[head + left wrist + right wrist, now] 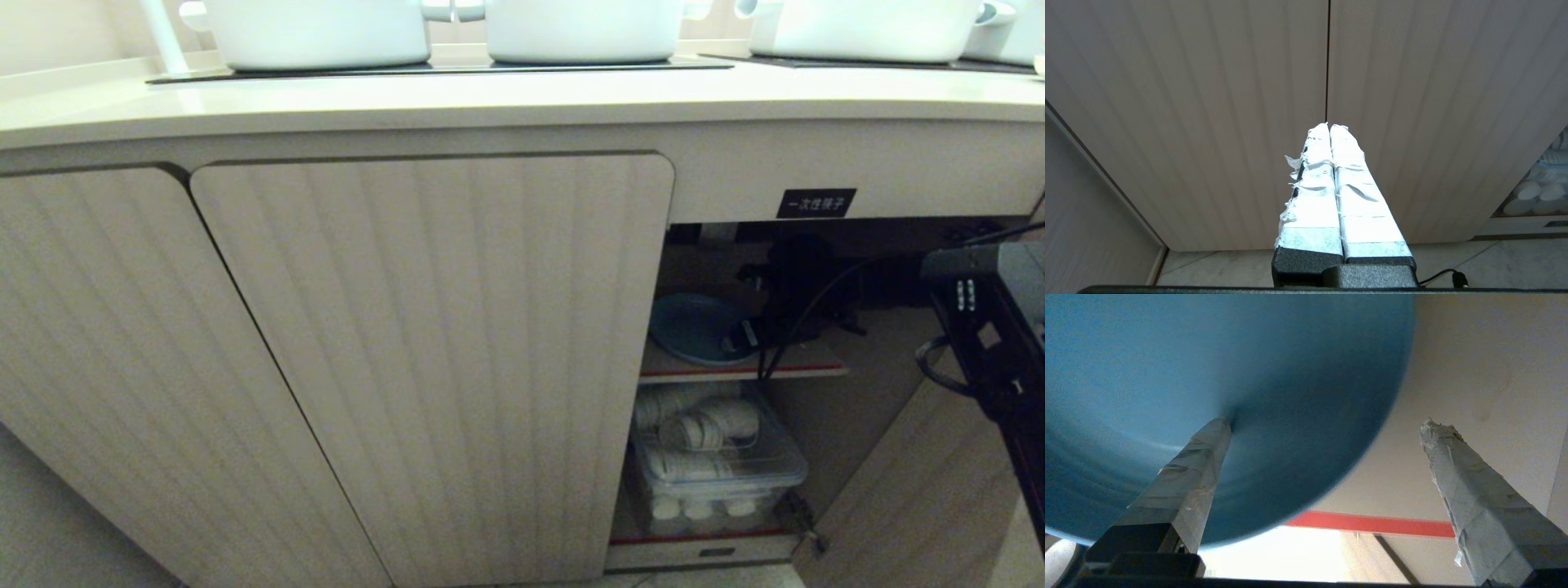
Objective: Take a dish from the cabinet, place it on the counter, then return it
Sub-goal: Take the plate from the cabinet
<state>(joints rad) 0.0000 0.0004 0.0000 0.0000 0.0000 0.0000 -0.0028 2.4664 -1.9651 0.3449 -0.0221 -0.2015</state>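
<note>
Dish (694, 327) flat on the cabinet's (433, 367) inner shelf (739, 371), below a small black label (815, 202) with white characters reading, perhaps, 一次性筷子. Right gripper (1327, 428) spread wide above the dish, one finger (1200, 457) seemingly touching it, nothing held. Left gripper (1329, 127) pressed closed, facing the cabinet's ribbed doors.

Four white pots (318, 31) stand in a row on black cooktop panels (441, 69). Below, a clear lidded bin (718, 469) of white cups (706, 429) sits on the lower shelf. A black cable (796, 322) hangs in front of the opening.
</note>
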